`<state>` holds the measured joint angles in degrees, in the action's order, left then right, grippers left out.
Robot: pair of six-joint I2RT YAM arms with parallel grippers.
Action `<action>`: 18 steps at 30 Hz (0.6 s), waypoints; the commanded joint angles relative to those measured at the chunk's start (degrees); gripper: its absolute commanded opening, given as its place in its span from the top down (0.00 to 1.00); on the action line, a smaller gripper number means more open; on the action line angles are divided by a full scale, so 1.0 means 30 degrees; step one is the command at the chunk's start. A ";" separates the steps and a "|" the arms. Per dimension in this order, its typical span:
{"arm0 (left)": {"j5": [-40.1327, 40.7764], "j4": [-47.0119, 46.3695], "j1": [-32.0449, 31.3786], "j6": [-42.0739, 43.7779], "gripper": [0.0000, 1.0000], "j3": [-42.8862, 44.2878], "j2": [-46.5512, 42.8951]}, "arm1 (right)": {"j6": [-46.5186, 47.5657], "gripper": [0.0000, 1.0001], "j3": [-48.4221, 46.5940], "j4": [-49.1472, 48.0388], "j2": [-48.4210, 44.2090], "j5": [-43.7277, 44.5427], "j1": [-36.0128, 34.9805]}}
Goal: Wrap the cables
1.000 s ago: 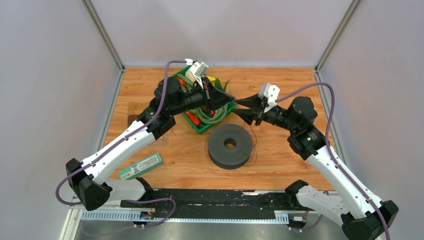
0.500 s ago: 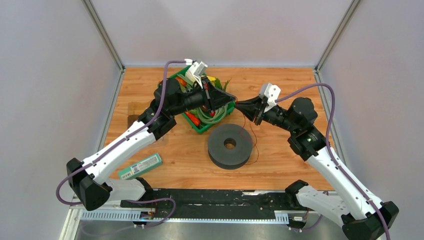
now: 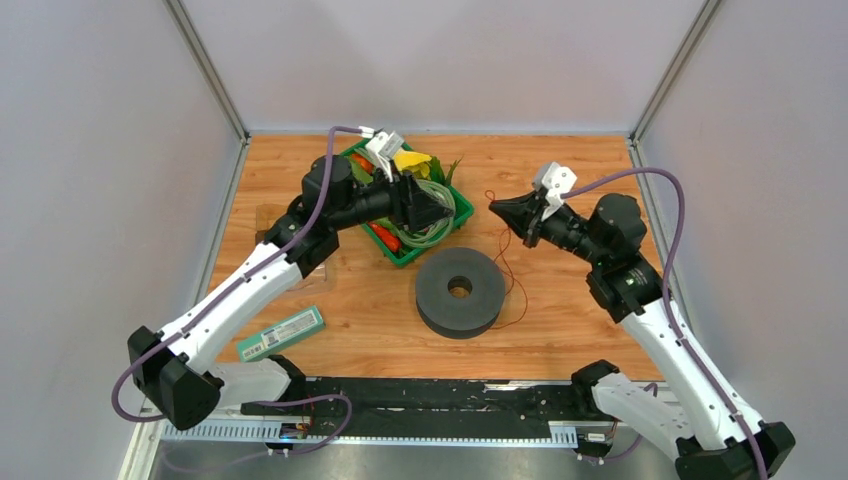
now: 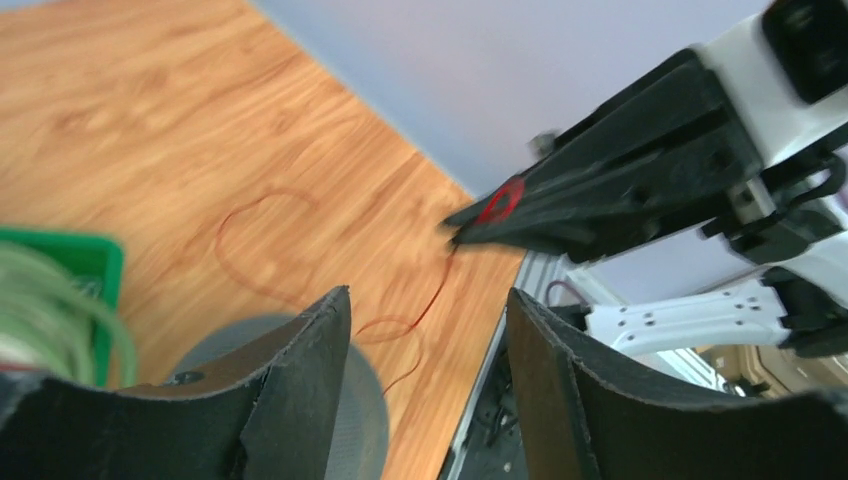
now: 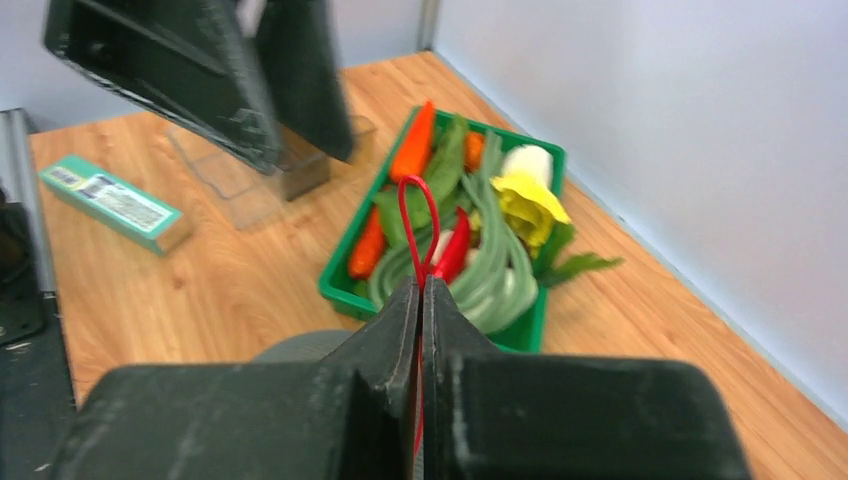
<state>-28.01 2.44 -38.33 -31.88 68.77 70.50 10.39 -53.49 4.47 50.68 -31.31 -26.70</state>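
Red wire (image 5: 418, 214) is pinched in your right gripper (image 5: 420, 288) — its fingers are pressed tight together, with a small loop of the wire standing up past the tips. From there the wire trails down onto the wooden table (image 3: 560, 330) and curves along the right side of the grey disc (image 3: 460, 292). Your left gripper (image 3: 445, 204) hovers over the green basket (image 3: 398, 256) of vegetables, fingers spread wide with nothing between them — clear of the right one.

One wire (image 4: 441, 285), one spool (image 3: 440, 302), one tray (image 3: 404, 260)
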 commanded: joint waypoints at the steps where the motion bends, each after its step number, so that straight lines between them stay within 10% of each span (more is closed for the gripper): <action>1: -0.1766 0.4164 0.2106 0.0960 0.33 -0.2523 -0.1845 | 0.0549 1.00 -0.0654 0.1204 -0.0486 -0.1307 0.3032; 18: -0.4285 -0.6222 0.3606 -0.2787 0.31 -1.2580 0.1808 | 0.0635 1.00 -0.2964 0.1381 0.2589 -0.4650 1.4021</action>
<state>-37.78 -0.23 -27.88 -34.61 34.04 72.86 11.25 -56.14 10.68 57.41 -43.11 11.03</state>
